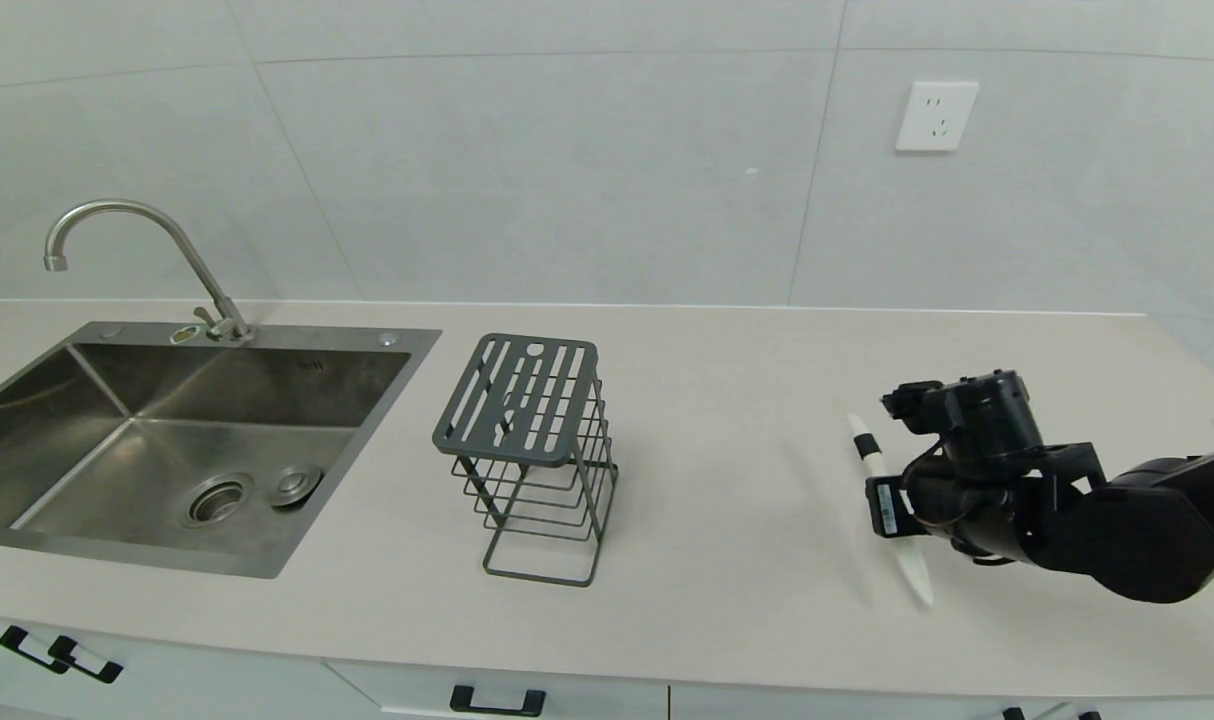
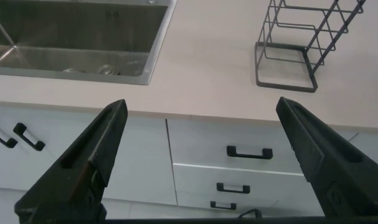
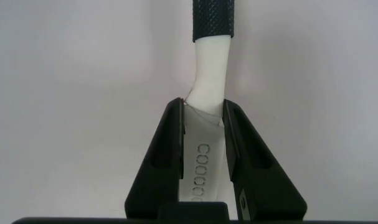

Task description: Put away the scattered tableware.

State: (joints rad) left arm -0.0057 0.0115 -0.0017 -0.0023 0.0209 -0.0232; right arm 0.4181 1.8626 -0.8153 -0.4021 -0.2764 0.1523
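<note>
The right gripper (image 3: 204, 111) is clamped on a white utensil (image 3: 211, 65) (black textured band near its far end) over the right part of the surface (image 1: 747, 480), well apart from the wire rack (image 1: 527, 450). The left gripper (image 2: 201, 109) is spread wide, holding nothing, near the drawers (image 2: 238, 174).

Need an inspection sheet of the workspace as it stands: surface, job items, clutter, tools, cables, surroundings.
Surface: pale beige countertop, no spills seen.
Job's things: slim white utensil with a black textured band, held in the right tool; dark grey wire rack upright mid-counter.
Clutter: nothing seen.
Grippers: right tool shut on the utensil; left tool open, off the counter's front edge above the white cabinet drawers.
Cables: thin wires looped along the right arm by its gripper.
Surroundings: stainless steel sink with curved metal faucet at the left; white wall outlet on the tiled wall.
</note>
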